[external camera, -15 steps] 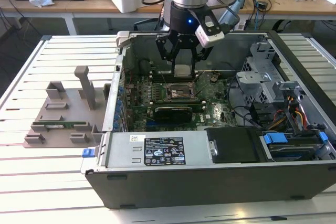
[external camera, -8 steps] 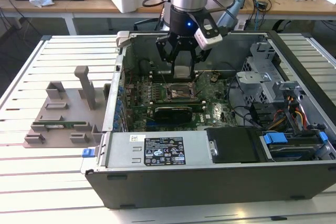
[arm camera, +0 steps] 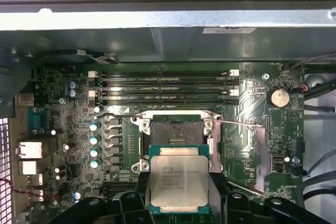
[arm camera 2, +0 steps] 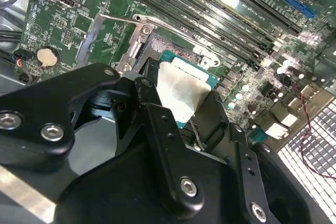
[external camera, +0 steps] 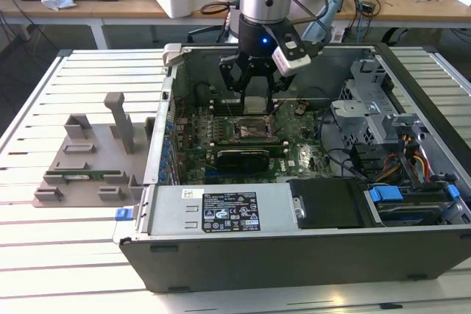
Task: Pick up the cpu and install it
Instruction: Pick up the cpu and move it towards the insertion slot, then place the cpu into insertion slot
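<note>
My gripper (external camera: 255,102) hangs inside the open computer case (external camera: 309,248), shut on the cpu (external camera: 255,99). The cpu is a flat square chip with a silver top, clamped by its edges between my black fingers (arm camera: 140,188). In the first wrist view the cpu (arm camera: 178,179) hovers just off the open socket (arm camera: 176,131) on the green motherboard, overlapping the socket's near edge. In the second wrist view the cpu (arm camera 2: 181,94) is tilted between the fingers (arm camera 2: 148,95) beside the socket's raised metal frame (arm camera 2: 142,38).
Empty memory slots (arm camera: 165,85) run beside the socket, and a coin battery (arm camera: 278,97) sits farther along the board. A black card (external camera: 239,157), the power supply (external camera: 221,211) and a drive cage (external camera: 368,104) crowd the case. A grey parts holder (external camera: 85,163) stands on the slatted table at the exterior view's left.
</note>
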`<state>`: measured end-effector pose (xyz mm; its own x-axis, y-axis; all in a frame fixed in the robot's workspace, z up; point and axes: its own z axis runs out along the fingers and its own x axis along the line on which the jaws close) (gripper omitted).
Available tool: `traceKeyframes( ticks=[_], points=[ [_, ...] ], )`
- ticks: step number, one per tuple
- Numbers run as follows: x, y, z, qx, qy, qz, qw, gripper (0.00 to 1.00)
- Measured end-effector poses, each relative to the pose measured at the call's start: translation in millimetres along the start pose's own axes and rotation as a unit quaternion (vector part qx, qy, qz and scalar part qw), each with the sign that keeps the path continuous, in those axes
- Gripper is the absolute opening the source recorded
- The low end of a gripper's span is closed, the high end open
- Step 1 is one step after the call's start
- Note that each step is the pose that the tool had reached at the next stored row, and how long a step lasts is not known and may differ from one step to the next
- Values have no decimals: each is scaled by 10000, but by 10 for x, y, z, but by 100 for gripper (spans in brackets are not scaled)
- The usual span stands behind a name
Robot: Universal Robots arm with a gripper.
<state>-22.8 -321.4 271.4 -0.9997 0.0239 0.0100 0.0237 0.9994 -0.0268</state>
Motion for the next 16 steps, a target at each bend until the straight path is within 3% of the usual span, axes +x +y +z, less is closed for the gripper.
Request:
traceKeyframes(
  ticks=[11,14,16],
  points=[
    [0,0,2,0,1,25,10000,53],
    [0,0,2,-2,9,342,9994,53],
    [0,0,2,-1,15,565,9984,53]
  ],
)
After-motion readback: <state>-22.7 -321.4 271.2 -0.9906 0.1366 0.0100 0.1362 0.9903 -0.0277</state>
